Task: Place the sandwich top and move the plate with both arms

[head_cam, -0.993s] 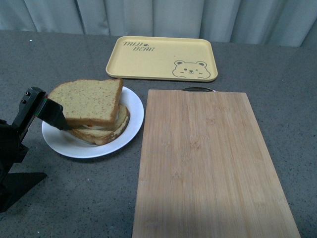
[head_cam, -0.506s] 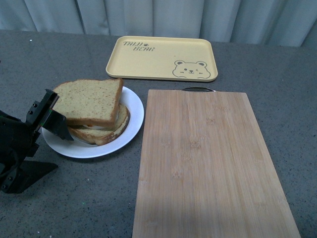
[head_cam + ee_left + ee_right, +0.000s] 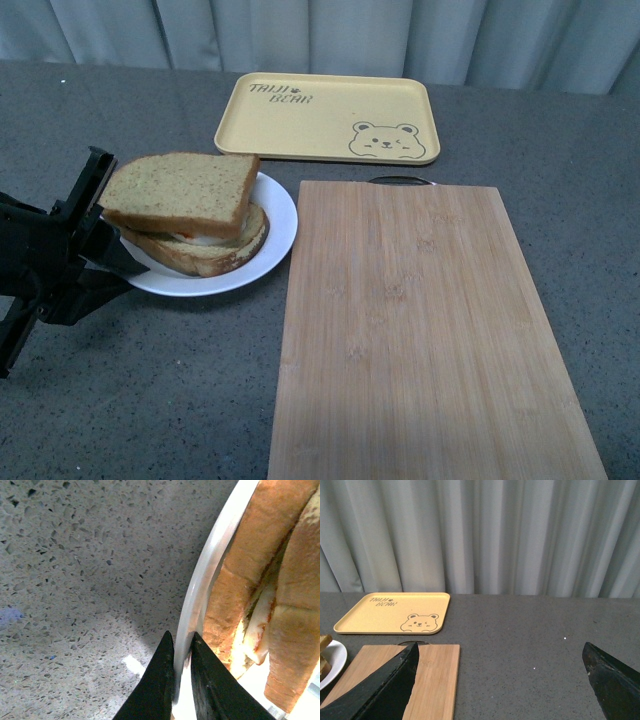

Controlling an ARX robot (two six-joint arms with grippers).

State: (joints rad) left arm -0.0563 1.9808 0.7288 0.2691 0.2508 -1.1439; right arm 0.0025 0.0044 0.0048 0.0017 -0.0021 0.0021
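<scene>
Left gripper (image 3: 182, 642): I see it pinched onto the plate (image 3: 283, 215) rim.
Right gripper (image 3: 500, 647): spread wide, empty, well apart.
Sandwich top (image 3: 180, 192): on the stack, on the plate.
Risk: I judge one-sided pulling tips the plate; Sandwich top slides off.

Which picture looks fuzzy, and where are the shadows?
Left wrist view: a soft shadow lies on the table beside the plate that the left gripper pinches; the close sandwich looks slightly blurry. Right wrist view: the right gripper is a dark silhouette. Front view: sharp, evenly lit.
</scene>
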